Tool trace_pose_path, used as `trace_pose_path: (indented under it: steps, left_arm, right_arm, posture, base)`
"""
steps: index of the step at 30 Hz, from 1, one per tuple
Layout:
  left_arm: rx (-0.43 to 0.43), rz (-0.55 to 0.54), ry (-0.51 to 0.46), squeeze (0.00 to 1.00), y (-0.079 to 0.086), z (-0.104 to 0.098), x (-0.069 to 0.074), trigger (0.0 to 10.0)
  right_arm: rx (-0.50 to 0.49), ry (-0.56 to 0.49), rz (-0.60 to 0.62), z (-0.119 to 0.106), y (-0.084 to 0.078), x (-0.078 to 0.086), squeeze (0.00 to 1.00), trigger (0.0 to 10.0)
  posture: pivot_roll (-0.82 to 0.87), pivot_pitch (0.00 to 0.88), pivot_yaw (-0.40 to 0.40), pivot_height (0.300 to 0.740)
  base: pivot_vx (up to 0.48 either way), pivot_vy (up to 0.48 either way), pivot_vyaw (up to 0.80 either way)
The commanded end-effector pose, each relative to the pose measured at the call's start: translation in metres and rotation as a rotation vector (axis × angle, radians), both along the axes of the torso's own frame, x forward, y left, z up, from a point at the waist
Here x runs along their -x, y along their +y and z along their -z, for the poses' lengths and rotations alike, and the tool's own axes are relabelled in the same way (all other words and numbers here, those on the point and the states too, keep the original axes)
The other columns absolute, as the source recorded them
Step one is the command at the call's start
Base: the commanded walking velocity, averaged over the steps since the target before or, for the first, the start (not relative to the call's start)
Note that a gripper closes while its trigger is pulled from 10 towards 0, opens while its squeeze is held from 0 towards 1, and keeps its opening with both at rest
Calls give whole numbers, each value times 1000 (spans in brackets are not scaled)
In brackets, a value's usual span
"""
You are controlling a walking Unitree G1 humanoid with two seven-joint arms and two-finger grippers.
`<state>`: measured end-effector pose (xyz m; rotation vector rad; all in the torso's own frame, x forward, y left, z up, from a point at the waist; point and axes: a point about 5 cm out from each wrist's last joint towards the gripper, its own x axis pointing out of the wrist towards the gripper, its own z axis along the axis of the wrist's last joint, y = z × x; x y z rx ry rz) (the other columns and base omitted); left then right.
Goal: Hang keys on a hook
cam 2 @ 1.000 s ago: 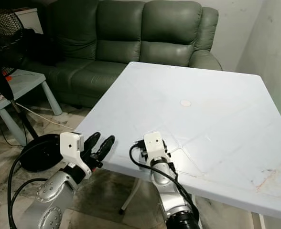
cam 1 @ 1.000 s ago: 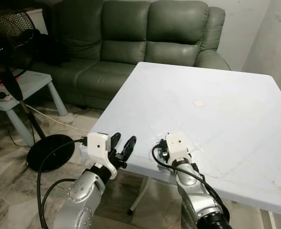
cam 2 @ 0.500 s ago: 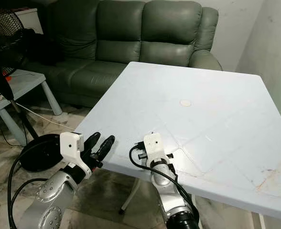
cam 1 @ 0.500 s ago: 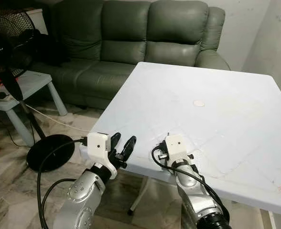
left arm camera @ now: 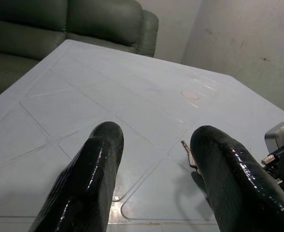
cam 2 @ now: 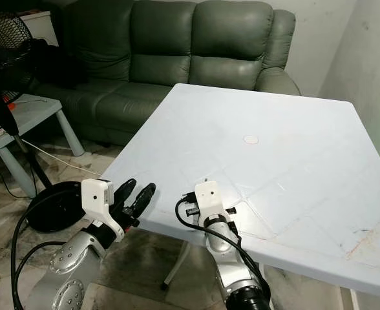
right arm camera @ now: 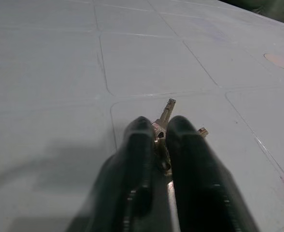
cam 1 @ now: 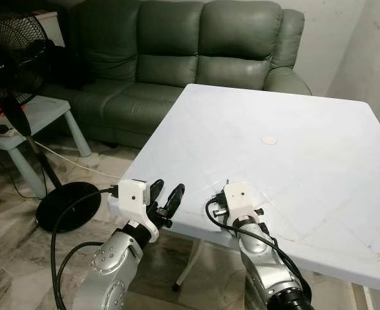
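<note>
A small bunch of brass keys (right arm camera: 167, 110) is pinched between the two black fingers of my right gripper (right arm camera: 160, 126), just above the white table (cam 1: 293, 129) near its front edge. One key tip sticks out past the fingertips, and the same key (left arm camera: 186, 147) shows in the left wrist view. My left gripper (cam 1: 169, 187) is at the table's front left corner, to the left of the right wrist. Its fingers (left arm camera: 101, 150) are spread wide with nothing between them.
A green sofa (cam 1: 196, 51) stands behind the table. On the left are a black standing fan (cam 1: 12, 51) with its round base (cam 1: 67, 205) and a small white side table (cam 1: 41, 113). A wall (cam 1: 371, 58) borders the right side. A round mark (cam 1: 268, 139) sits mid-table.
My right wrist has moved slightly down, and a key tip now shows above it. The left arm has not moved.
</note>
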<state>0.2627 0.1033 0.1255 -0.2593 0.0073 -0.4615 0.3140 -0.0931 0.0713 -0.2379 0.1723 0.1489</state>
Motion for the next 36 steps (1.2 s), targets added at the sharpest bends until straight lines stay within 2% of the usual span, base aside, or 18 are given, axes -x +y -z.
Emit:
trace_pose_path:
  steps: [1,3,4,5,21,23,24,26,27,28,29,36]
  left_arm:
    - [-1,-12,-28,0,2,-7,0,10000]
    - [1,-12,-29,0,2,-7,0,10000]
    - [1,-13,-29,0,2,-7,0,10000]
    - [2,-12,-29,0,2,-7,0,10000]
    - [10,-9,-29,0,1,-7,1,10000]
    - [11,-8,-29,0,1,-8,0,10000]
    - [12,-9,-30,0,1,-8,0,10000]
    - [13,-8,-31,0,1,-8,0,10000]
    - [14,-7,-31,0,1,-8,0,10000]
    - [14,-7,-31,0,1,-8,0,10000]
    - [15,-7,-30,0,1,-8,0,10000]
    - [18,-10,-30,0,1,-8,1,10000]
  right_arm:
    - [2,2,8,2,-2,1,0,0]
    - [4,4,12,3,-2,1,0,0]
    - [2,9,13,4,-3,1,0,1412]
    - [-5,20,0,4,-2,1,0,10000]
    - [4,29,17,8,-7,3,0,10000]
    - [-22,46,22,10,-9,4,0,10000]
    - [-31,46,33,10,-10,3,1000,10000]
    - [-9,37,59,9,-13,2,1000,10000]
    - [-11,46,56,9,-13,2,98,10000]
    - [-12,47,53,10,-13,2,98,10000]
    - [0,39,49,9,-13,2,0,10000]
    - [10,41,42,12,-15,4,0,10000]
  posture:
    - [157,0,22,740]
    - [156,0,22,740]
    - [156,0,22,740]
    - [156,0,22,740]
    - [156,0,23,740]
    - [156,0,23,740]
    - [156,0,23,740]
    - [156,0,23,740]
    - [156,0,23,740]
    - [156,0,23,740]
    - [154,0,24,740]
    - [156,0,23,740]
  base:
    - [0,0,0]
    - [0,0,0]
    - [0,0,0]
    - [0,0,0]
    - [0,0,0]
    - [0,0,0]
    - [0,0,0]
    - [0,0,0]
    - [0,0,0]
    - [0,0,0]
    - [0,0,0]
    - [0,0,0]
